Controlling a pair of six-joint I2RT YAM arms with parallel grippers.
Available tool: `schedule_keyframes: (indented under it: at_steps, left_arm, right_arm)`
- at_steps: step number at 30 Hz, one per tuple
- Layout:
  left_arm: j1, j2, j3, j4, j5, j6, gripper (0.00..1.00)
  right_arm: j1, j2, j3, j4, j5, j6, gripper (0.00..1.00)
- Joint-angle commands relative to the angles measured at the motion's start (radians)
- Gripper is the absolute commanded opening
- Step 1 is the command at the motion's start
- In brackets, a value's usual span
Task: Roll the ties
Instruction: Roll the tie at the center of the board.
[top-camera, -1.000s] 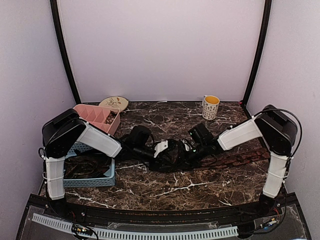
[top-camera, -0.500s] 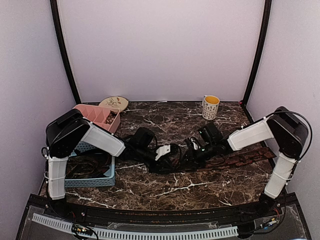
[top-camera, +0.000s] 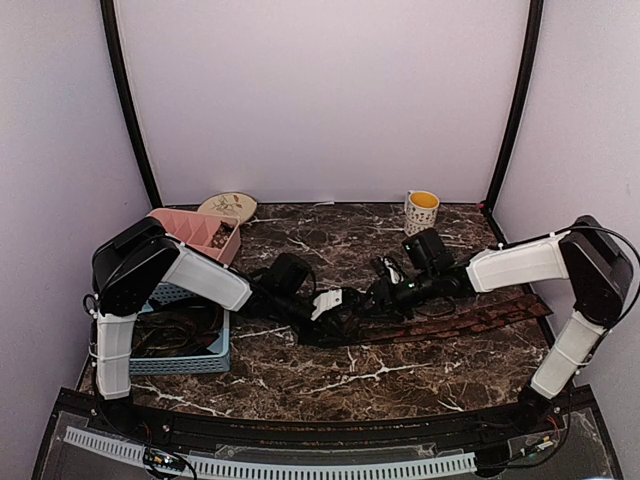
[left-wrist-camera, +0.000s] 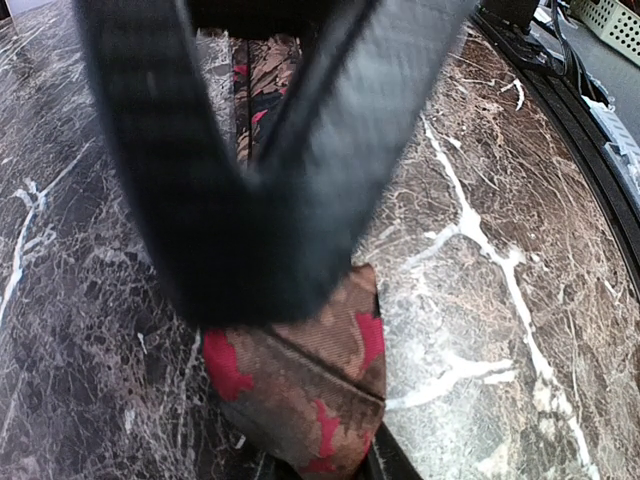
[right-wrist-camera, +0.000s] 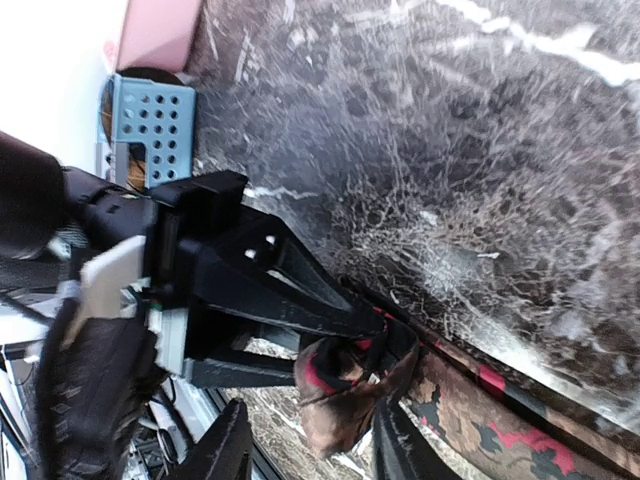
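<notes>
Basket (top-camera: 185, 362) sits on the worktop (top-camera: 330, 375) at the left edge, near side. Patterned tie (top-camera: 470, 322) lies flat across mid-worktop, from centre out to the right edge, with its left end folded into a small roll. Left gripper (top-camera: 340, 303) pinches that roll, fingers pressed onto it. Right gripper (right-wrist-camera: 310, 445) straddles the same roll with fingers spread, one each side, not clamping. Right gripper shows as a black V close to the left wrist cam, over part of the patterned tie. Pink tray (top-camera: 170, 222) and plate (top-camera: 228, 206) are in the far-left corner. Mug (top-camera: 421, 214) is at the far edge, right of centre.

Mug (top-camera: 421, 213), pink organizer (top-camera: 168, 216), blue basket (top-camera: 180, 363)
</notes>
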Motion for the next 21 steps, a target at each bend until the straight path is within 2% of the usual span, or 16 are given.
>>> schedule_keyframes:
  at_steps: [1,6,9,15,21]
  left_arm:
    - [-0.004,0.037,-0.009,-0.108,-0.030,0.013,0.25]
    - [-0.002,0.035,-0.009,-0.101,-0.029,-0.002,0.28]
    - [0.003,0.025,-0.015,-0.079,-0.024,-0.030,0.34]
    - [0.025,-0.089,-0.142,0.137,-0.004,-0.107,0.57]
    - [0.026,-0.107,-0.216,0.217,-0.031,-0.116,0.65]
  right_arm:
    - [0.028,0.057,0.028,-0.036,-0.002,-0.021,0.38]
    - [0.028,0.090,0.040,-0.090,0.042,-0.065,0.15]
    - [0.022,0.103,0.026,-0.093,0.060,-0.080,0.00]
    - [-0.006,0.113,-0.024,-0.067,0.078,-0.092,0.00]
    - [-0.010,0.131,-0.039,-0.052,0.082,-0.100,0.00]
